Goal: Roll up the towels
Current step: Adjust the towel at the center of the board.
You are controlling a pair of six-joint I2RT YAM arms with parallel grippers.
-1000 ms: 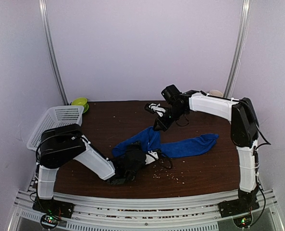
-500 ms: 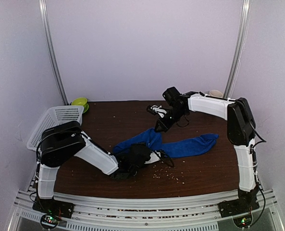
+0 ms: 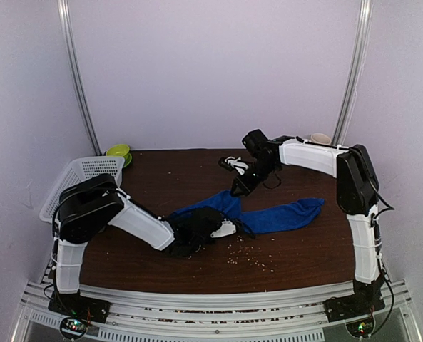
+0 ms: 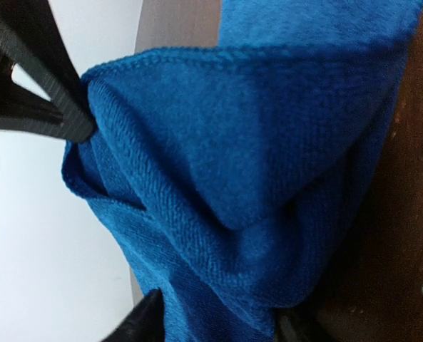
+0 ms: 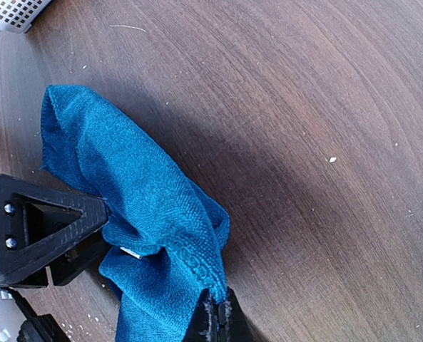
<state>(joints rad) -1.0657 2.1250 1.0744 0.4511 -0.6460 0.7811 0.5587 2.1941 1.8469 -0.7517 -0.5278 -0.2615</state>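
Observation:
The royal blue towel (image 3: 279, 214) lies stretched across the middle of the brown table (image 3: 168, 178), its left part bunched and lifted. My left gripper (image 3: 208, 228) is closing on the bunched left end; in the left wrist view the blue cloth (image 4: 240, 164) fills the space between my left fingers (image 4: 143, 324). My right gripper (image 3: 237, 189) is shut on the towel's upper hem, pinched at the tips (image 5: 218, 308). The blue towel (image 5: 147, 206) hangs from it, beside the left arm's black finger (image 5: 47, 228).
A white basket (image 3: 79, 182) stands at the left edge, a green bowl (image 3: 118, 152) behind it. A beige object (image 3: 319, 137) sits at the back right. Crumbs (image 3: 247, 258) dot the near table.
My left gripper has partly closed on the towel's left end. My right gripper has barely moved.

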